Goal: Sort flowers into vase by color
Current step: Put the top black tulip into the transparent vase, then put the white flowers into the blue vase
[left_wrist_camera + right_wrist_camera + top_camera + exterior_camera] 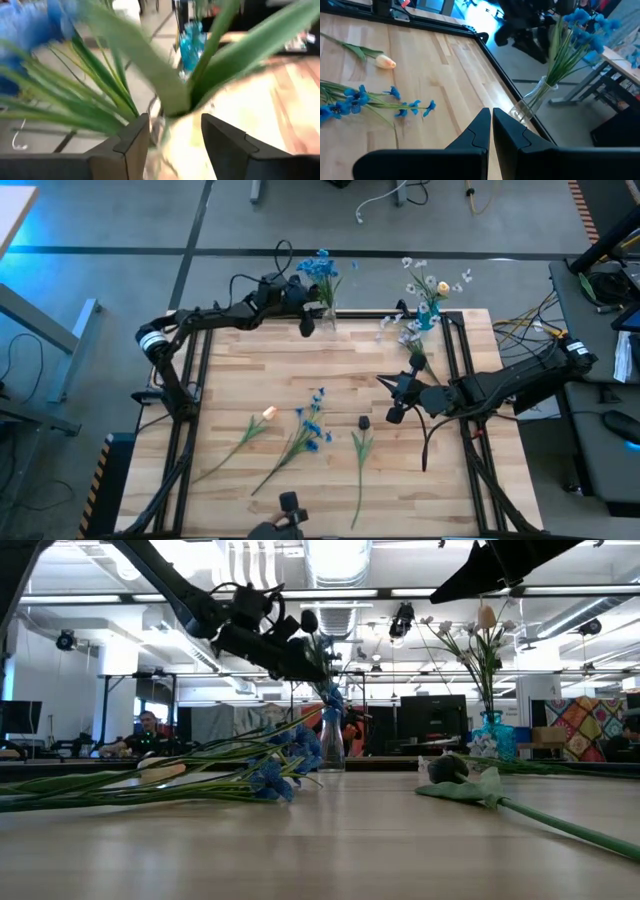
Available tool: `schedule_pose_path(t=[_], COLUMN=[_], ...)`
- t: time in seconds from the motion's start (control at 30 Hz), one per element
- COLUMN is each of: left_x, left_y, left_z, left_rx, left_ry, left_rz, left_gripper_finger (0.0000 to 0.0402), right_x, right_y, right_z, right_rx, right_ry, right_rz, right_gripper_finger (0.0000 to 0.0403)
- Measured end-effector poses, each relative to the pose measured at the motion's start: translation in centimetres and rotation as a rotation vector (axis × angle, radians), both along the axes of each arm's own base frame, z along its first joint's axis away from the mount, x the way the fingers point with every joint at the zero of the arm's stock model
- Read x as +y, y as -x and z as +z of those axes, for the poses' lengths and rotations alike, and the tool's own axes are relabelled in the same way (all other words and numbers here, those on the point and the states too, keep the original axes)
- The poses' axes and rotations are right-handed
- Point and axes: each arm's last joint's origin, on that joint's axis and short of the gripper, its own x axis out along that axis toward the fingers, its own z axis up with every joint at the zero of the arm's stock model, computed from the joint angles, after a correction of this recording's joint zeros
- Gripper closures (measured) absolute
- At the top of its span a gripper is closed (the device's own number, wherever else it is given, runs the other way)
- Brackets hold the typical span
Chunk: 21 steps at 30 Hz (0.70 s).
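Observation:
A clear glass vase (327,312) stands at the table's far edge and holds blue-blossomed sprigs (322,268). My left gripper (175,135) is open. Its fingers stand on either side of the vase's neck (159,122) and the green stems (175,95); I cannot tell if they touch. A blue vase (428,318) to the right holds white sprigs (432,280). A yellow-orange sprig (268,412), a blue sprig (310,425) and a dark-headed sprig (362,423) lie flat on the table. My right gripper (393,398) is shut and empty, to the right of the dark-headed sprig.
Another sprig (415,358) lies on the table just in front of the blue vase, near my right arm. Black rails (195,370) run along the table's left and right sides. A camera mount (288,505) sits at the near edge. Bare wood (270,365) lies between the vases and the loose sprigs.

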Motion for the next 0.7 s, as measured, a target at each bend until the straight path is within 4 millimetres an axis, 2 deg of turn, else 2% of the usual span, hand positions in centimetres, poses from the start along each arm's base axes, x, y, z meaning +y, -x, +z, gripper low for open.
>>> schedule_pose_path(t=[0.43, 0.7], left_x=[-2.8, -6.5], left_y=[3.8, 7.6], left_z=[0.5, -0.4], left_rx=[0.113, 0.119], left_ry=[-0.08, -0.109], left_rz=[0.048, 0.023], left_gripper_finger=[0.0226, 0.0236], right_x=[0.1, 0.1], right_y=[-0.2, -0.2], right_z=[1.2, 1.2], right_rx=[-0.016, 0.006], right_ry=[0.026, 0.062], right_rz=[0.016, 0.031], right_gripper_finger=[0.039, 0.039])
